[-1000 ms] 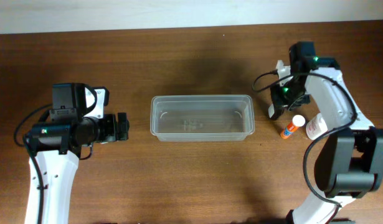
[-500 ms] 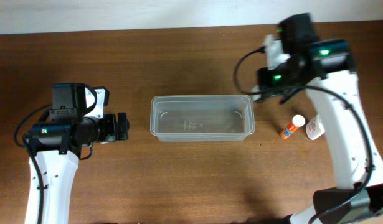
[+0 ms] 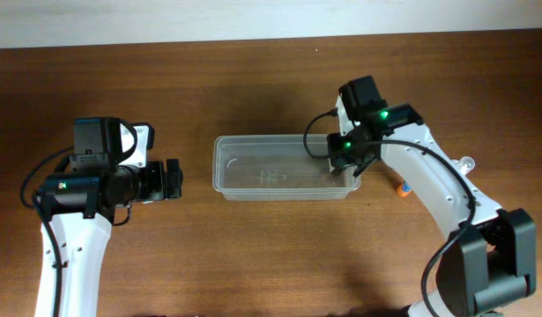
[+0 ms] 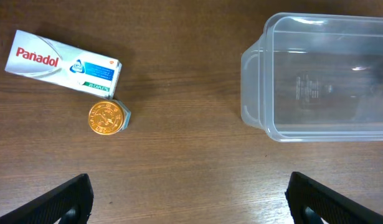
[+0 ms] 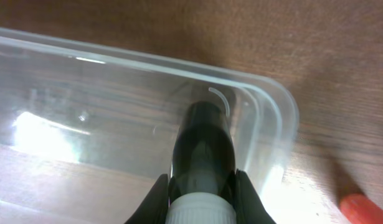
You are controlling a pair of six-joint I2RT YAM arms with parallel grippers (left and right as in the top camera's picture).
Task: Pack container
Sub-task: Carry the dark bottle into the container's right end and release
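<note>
The clear container (image 3: pixel 253 167) lies in the middle of the table; it also shows in the left wrist view (image 4: pixel 322 81) and the right wrist view (image 5: pixel 275 112). My right gripper (image 3: pixel 345 160) is shut on a dark bottle (image 5: pixel 202 140) with a white ribbed cap (image 5: pixel 200 213). It holds the bottle over the inside of the container's right end, pointing down. In the right wrist view the gripper (image 5: pixel 200 193) has a finger on each side of the bottle's neck. My left gripper (image 3: pixel 172 179) is open and empty, left of the container, its fingertips (image 4: pixel 70 199) wide apart.
A white Panadol box (image 4: pixel 63 61) and a small gold-lidded jar (image 4: pixel 108 117) lie left of the container. An orange-tipped stick (image 3: pixel 400 187) lies right of it, also in the right wrist view (image 5: pixel 365 208). A small clear object (image 3: pixel 465 164) shows beside my right arm.
My right arm has swung left from the items at the table's right side, carrying the dark bottle to the container's right end. The left arm has not moved.
</note>
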